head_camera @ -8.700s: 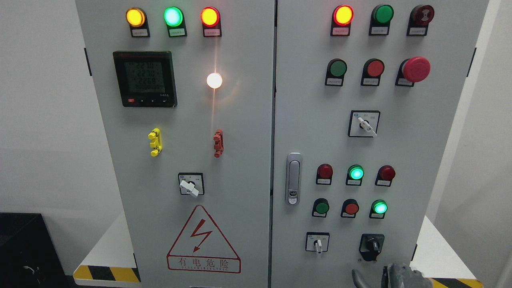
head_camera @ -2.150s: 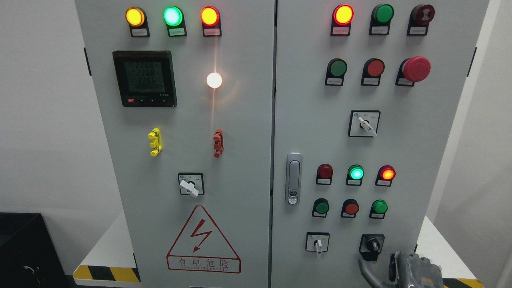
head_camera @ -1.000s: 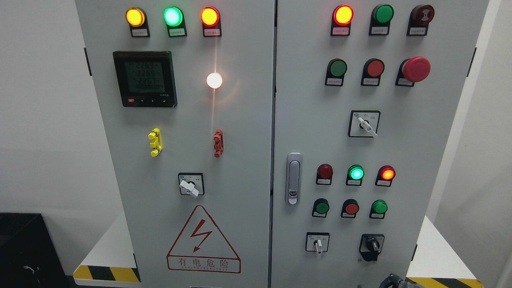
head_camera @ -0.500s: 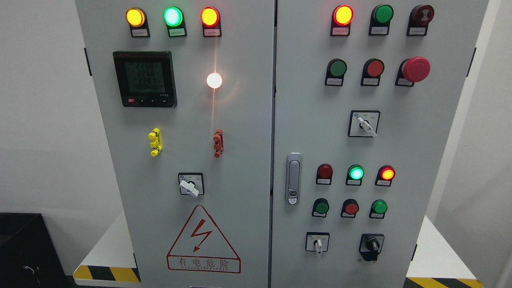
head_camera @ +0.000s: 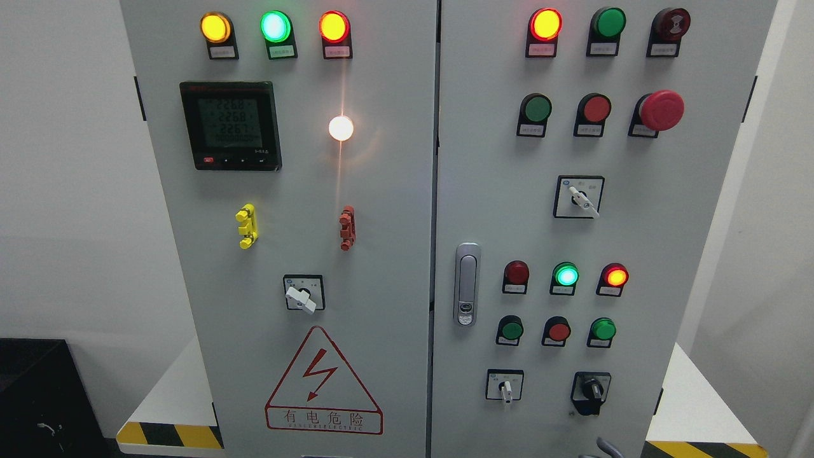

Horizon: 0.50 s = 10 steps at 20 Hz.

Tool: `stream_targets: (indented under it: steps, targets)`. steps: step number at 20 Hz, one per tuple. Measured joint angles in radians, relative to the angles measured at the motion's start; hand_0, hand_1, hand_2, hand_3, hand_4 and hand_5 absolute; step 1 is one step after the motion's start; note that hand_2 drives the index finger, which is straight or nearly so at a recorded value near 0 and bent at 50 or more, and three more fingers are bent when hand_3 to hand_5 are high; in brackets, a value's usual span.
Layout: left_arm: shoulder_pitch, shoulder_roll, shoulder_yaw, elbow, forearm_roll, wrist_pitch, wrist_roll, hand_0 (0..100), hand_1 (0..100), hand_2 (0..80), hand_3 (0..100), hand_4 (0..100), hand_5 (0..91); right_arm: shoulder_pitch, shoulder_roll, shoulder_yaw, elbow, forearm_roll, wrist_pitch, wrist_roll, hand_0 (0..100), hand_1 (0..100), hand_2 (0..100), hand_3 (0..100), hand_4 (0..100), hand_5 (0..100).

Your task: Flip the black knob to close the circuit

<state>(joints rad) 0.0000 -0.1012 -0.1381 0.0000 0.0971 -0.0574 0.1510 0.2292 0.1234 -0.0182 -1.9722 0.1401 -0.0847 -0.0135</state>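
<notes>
**Black knob sits bottom right of the cabinet, barely any hand in shot**

Biggest thing first: grey control cabinet [head_camera: 381,191] w/ two doors fills the head view. Left door has a black meter [head_camera: 230,124] w/ a lit screen, a red warning triangle [head_camera: 323,381] low down, and a white selector switch [head_camera: 303,294] above it. Right door has a silver door latch [head_camera: 467,284] near the centre seam and a red mushroom button [head_camera: 661,110] up top right.

The black knob [head_camera: 591,389] is at the bottom right of the right door, on a black square plate, its pointer roughly vertical. Two rows above it are 3 lamps: the green lamp [head_camera: 566,275] and red lamp [head_camera: 615,276] are glowing. Nothing in front of the knob.

Right hand [head_camera: 607,447]: only a thin grey curved sliver at the bottom edge, below the knob and not touching it. Can't tell if fingers are apart or together. Left hand isn't in frame.
</notes>
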Motion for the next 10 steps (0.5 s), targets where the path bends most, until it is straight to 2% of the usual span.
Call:
stream_targets:
  steps: [5,10]
  targets:
    - [0.000,0.000,0.000,0.000,0.000,0.000,0.000,12,56,0.0,0,0,0.0,0.019,0.000,0.006,0.007,-0.084,-0.064,0.004,0,0,0,0,0,0]
    - [0.000,0.000,0.000,0.000,0.000,0.000,0.000,12,56,0.0,0,0,0.0,0.030,0.001,0.011,0.024,-0.118,-0.094,0.007,0,0,0,0,0,0]
